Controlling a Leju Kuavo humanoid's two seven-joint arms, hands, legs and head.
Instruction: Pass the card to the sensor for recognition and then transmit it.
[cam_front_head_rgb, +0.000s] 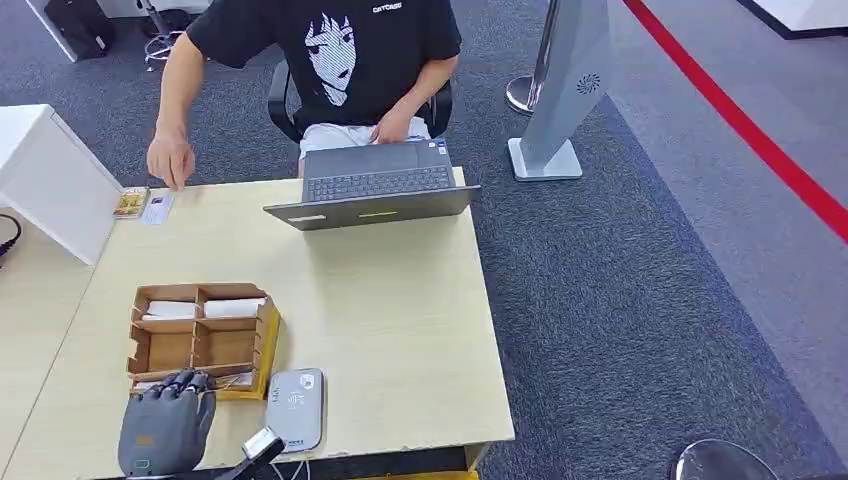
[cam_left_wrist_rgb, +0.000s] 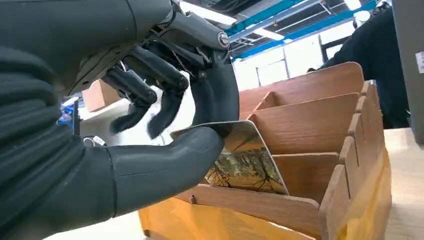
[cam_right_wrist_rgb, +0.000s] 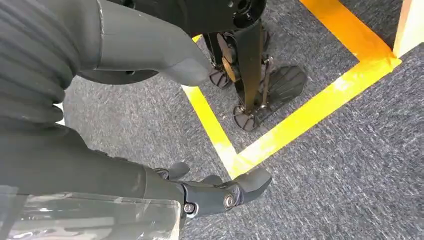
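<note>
the left hand (cam_left_wrist_rgb: 165, 125) pinches a picture card (cam_left_wrist_rgb: 245, 162) between thumb and a finger, the card standing in a near compartment of the wooden organizer (cam_front_head_rgb: 203, 338) at the table's near left; the other fingers are spread above it. the grey sensor pad (cam_front_head_rgb: 296, 408) lies just right of the organizer, on the table (cam_front_head_rgb: 400, 320). the right hand (cam_right_wrist_rgb: 165, 165) hangs over grey carpet with yellow floor tape, its fingers partly curled and nothing in them.

risks, as judged: the pinch sits on the card's upper edge only, so the card may pivot or slip as it is lifted; its lower edge may catch on the organizer's front wall or a divider and drag the light box; a tilted card may be presented edge-on to the sensor pad and fail to read.

writing: the sensor pad bears a small mark, too small to read. at the far side a person's shirt (cam_front_head_rgb: 340, 50) carries a printed face and a short white word, illegible. a laptop (cam_front_head_rgb: 375, 185) and two cards (cam_front_head_rgb: 143, 205) lie at the far edge.
</note>
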